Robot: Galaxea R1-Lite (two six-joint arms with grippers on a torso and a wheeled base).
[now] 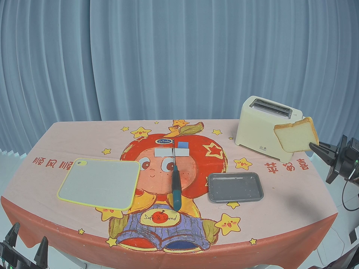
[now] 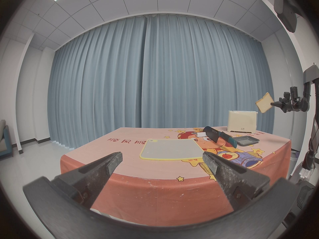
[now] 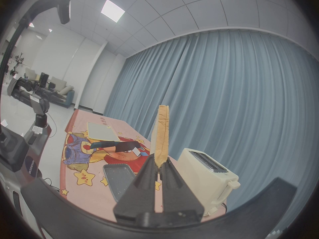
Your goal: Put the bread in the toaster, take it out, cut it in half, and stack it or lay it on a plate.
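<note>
While the left gripper (image 1: pixel 29 236) hangs low off the near left corner of the desk (image 1: pixel 74 139), its jaws stand wide apart and hold nothing. On the desk's left half lies a pale cutting board (image 1: pixel 100 183) with a yellow rim, flat and bare. Near the middle a knife (image 1: pixel 176 185) lies with its teal handle toward the robot and its blade pointing away. Just right of it sits a grey plate (image 1: pixel 235 186), shallow and rectangular. Farther back on the right stands the cream toaster (image 1: pixel 261 129), its two slots facing up and, as far as can be seen, unfilled.

The bread (image 1: pixel 296 135) is in the air just to the right of the toaster and a little nearer the robot, about level with its top and not yet over a slot. The right gripper (image 1: pixel 313 145) is clamped on the slice's lower corner, and the right wrist view shows the slice standing upright on edge above the pinched jaws.

The slice looks light, soft and easily crushed, so a hard squeeze would likely dent or tear it. The crust at the edge is probably the firmest place to hold. A corner grip may let it sag or swing, so it should go down slowly, thin edge in line with the slot.
</note>
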